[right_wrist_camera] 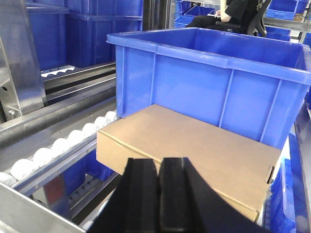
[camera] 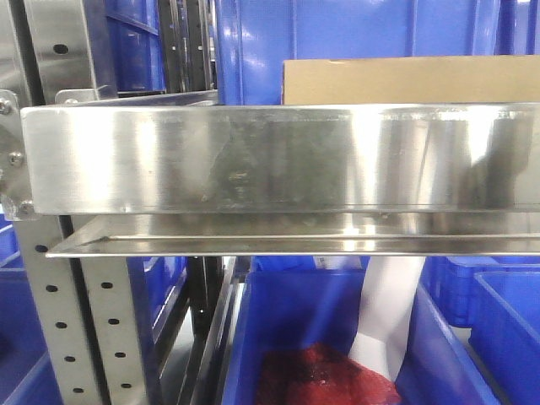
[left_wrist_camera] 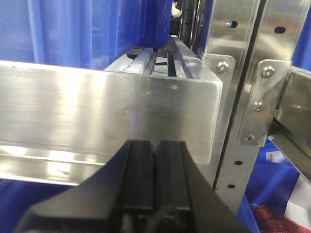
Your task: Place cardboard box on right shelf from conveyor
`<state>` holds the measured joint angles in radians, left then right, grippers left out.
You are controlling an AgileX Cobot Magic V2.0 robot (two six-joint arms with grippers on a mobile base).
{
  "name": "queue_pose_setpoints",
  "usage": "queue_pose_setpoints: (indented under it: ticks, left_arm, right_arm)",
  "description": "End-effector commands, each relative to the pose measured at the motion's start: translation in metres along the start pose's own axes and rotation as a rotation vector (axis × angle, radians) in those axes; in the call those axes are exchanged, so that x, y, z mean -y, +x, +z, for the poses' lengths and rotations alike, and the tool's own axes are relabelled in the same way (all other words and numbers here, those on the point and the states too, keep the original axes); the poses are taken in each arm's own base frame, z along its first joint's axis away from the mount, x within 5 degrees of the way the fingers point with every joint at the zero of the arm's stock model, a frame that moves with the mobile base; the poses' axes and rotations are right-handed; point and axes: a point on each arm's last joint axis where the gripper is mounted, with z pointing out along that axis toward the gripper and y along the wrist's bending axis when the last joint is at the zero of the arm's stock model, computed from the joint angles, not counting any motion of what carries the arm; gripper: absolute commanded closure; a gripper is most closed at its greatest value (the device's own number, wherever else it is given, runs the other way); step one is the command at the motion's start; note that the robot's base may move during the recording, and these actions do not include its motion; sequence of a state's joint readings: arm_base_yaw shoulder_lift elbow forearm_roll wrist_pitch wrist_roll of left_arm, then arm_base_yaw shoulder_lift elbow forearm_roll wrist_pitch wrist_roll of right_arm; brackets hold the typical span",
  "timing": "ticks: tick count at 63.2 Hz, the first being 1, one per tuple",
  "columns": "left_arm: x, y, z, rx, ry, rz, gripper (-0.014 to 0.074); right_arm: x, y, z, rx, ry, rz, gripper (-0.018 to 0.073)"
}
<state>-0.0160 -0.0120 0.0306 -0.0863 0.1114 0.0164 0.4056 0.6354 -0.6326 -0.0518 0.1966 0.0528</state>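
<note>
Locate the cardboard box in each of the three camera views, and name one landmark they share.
Exterior front-facing: the cardboard box shows at upper right, its top part visible above the steel conveyor lip.
Left wrist-mounted: not in view; only the conveyor lip and blue bins.
Right wrist-mounted: centre, the cardboard box lies flat in front of a blue bin, beyond the shut right gripper.
Shared landmark: the blue plastic bins.

One cardboard box (right_wrist_camera: 194, 150) lies on the roller conveyor (camera: 278, 160), backed by one large blue bin (right_wrist_camera: 209, 82) in the right wrist view. Two black grippers show, one per wrist camera: the left (left_wrist_camera: 155, 165) and the right (right_wrist_camera: 159, 182). The front view shows one more blue bin (camera: 354, 337) below the conveyor, holding one red item (camera: 325, 375).
</note>
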Motion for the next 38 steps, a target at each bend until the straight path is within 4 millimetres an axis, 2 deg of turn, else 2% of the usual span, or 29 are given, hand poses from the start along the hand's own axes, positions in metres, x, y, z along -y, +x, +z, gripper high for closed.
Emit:
queue_pose_setpoints:
  ticks: [1, 13, 28, 38]
  left_arm:
    - [0.0, -0.009, -0.001, 0.098, 0.006, -0.01, 0.0715]
    - [0.0, -0.009, -0.001, 0.098, 0.006, -0.01, 0.0715]
    - [0.0, -0.009, -0.001, 0.098, 0.006, -0.01, 0.0715]
    - [0.0, -0.009, -0.001, 0.098, 0.006, -0.01, 0.0715]
  right_arm:
    - [0.0, -0.016, -0.005, 0.107, -0.002, -0.003, 0.0501]
    - [0.009, 0.004, -0.023, 0.12, 0.075, 0.014, 0.0501]
    - [0.023, 0.059, -0.056, 0.16, 0.297, 0.059, 0.0501]
    - [0.025, 0.093, -0.068, 0.214, 0.405, 0.096, 0.0501]
